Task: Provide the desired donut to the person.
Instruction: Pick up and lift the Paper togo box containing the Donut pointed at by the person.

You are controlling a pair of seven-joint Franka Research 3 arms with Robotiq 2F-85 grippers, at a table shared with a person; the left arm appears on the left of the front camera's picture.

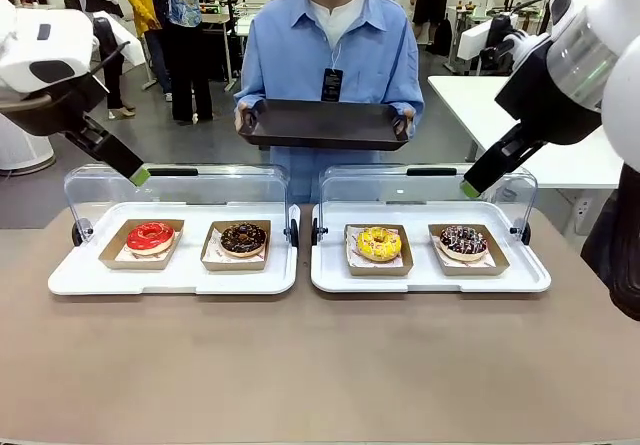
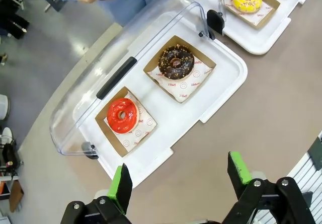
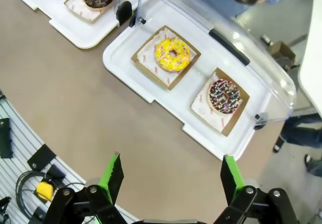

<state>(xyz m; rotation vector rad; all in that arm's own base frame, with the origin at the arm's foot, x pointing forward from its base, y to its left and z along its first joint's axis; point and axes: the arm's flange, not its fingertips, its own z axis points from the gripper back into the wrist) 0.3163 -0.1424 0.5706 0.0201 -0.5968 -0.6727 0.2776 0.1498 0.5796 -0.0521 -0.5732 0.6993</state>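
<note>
Both spread, empty: my left gripper (image 2: 178, 166) hovers well above red donut (image 2: 122, 115), right gripper (image 3: 171, 159) well above sprinkled chocolate donut (image 3: 224, 96); person (image 1: 335, 45) holds black tray (image 1: 325, 123).

an open robotics lab, dressed as a donut counter: white trays (image 1: 190, 277) with clear hinged lids (image 1: 110, 190) on a brown tabletop (image 1: 320, 365), white work tables (image 1: 520, 135) on a grey floor (image 1: 40, 200) behind, bystanders (image 1: 185, 25) standing around, loose cables (image 3: 25, 190) at the tabletop's edge.

The top edge cuts off the head of the person (image 1: 335, 45); print on the paper liners (image 2: 183, 85) is too small to read.
</note>
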